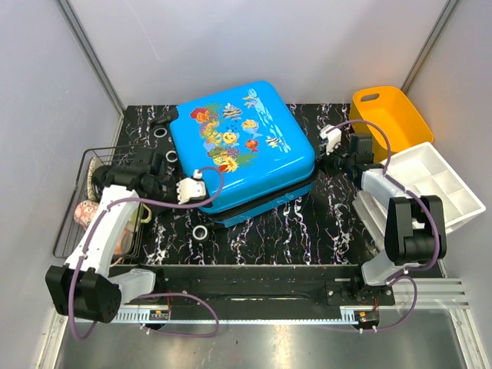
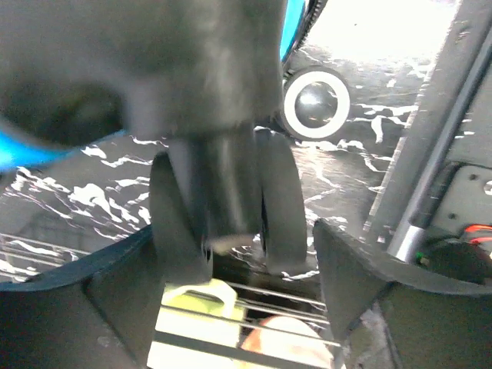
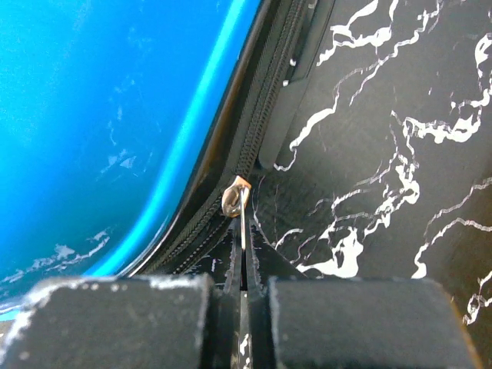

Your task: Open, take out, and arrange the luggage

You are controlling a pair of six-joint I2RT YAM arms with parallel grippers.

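On the table (image 1: 307, 231) the luggage (image 1: 242, 150) lies flat at the middle, fish side up. Its long axis runs roughly left-right, wheeled end pointing left. The left gripper (image 2: 234, 238) is spread wide around a wheel (image 2: 280, 207). The right gripper (image 3: 244, 269) is pinched on the zip pull (image 3: 238, 196) at the luggage's right edge.

Left arm (image 1: 100, 231): white moulded link shells, black cylindrical joint housings, black block at base.
Right arm (image 1: 377, 192): same build; chunky black elbow joint (image 1: 415, 231).
Purple cable (image 1: 165, 204) runs along left arm, slack loop by near base.
Second purple cable (image 1: 369, 121) arcs over right arm.
White wrist housings (image 1: 188, 190), one per arm.
Left gripper (image 2: 234, 269): matte black, angular fingers (image 2: 115, 307).
Right gripper (image 3: 242, 269): black blocky fingers (image 3: 354, 323), white scuffs and specks on top faces.
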